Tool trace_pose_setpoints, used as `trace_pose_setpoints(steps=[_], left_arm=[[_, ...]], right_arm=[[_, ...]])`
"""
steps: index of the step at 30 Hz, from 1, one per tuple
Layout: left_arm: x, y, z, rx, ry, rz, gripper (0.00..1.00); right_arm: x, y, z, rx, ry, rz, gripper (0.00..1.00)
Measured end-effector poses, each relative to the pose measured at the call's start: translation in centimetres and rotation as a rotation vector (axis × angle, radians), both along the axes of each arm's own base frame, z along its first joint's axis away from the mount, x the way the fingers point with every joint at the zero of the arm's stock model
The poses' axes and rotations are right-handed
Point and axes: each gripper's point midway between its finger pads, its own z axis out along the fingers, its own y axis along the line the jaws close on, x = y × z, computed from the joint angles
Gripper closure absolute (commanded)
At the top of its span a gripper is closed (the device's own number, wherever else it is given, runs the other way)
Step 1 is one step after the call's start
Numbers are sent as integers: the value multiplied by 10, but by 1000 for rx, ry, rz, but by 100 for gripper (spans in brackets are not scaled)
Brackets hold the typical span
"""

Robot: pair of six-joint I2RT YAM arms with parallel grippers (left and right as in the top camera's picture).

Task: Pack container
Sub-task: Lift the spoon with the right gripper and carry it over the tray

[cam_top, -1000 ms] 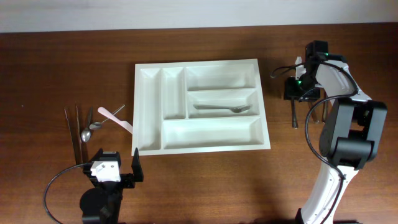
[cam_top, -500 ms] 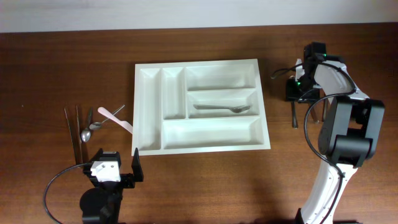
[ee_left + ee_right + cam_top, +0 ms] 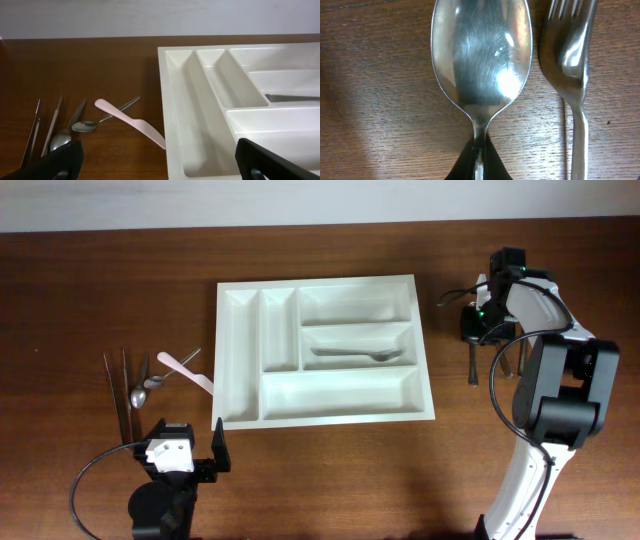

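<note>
The container [image 3: 426,370] is a white five-compartment tray in mid-table, also seen in the left wrist view [image 3: 172,115]. One fork [image 3: 356,355] lies in its middle long compartment. To its right, my right gripper [image 3: 472,328] is down on the table. It is shut on the neck of a steel spoon [image 3: 481,55], just below the bowl, with the fingertips [image 3: 495,167] pinching it. That spoon's handle [image 3: 473,366] sticks out toward the front. My left gripper [image 3: 190,456] hangs open near the tray's front left corner with nothing in it.
A fork [image 3: 572,65] lies close beside the gripped spoon on its right. Left of the tray lie a pink plastic knife [image 3: 131,122], a spoon [image 3: 90,125] and several thin metal utensils [image 3: 116,392]. The right arm's cable loops above the fork.
The right gripper's jaws have closed onto the spoon's neck. The left arm and the tray have not moved.
</note>
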Motion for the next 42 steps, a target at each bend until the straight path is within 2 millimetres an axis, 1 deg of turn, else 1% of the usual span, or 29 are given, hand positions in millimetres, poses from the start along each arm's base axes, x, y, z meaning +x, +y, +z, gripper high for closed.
trace_pose_setpoints(steps=[14, 20, 35, 38, 40, 42], left_arm=[[0, 0, 0, 0, 0, 0, 1], [0, 0, 0, 0, 0, 0, 1], [0, 0, 0, 0, 0, 0, 1], [0, 0, 0, 0, 0, 0, 1], [0, 0, 0, 0, 0, 0, 1], [0, 0, 0, 0, 0, 0, 1]], right_arm=[[-3, 0, 1, 2, 15, 0, 96], [-6, 1, 4, 5, 33, 0, 96], [7, -1, 30, 0, 3, 0, 96], [14, -1, 40, -3, -17, 6, 96], [23, 2, 52, -9, -46, 25, 96], [34, 9, 66, -17, -85, 59, 96]])
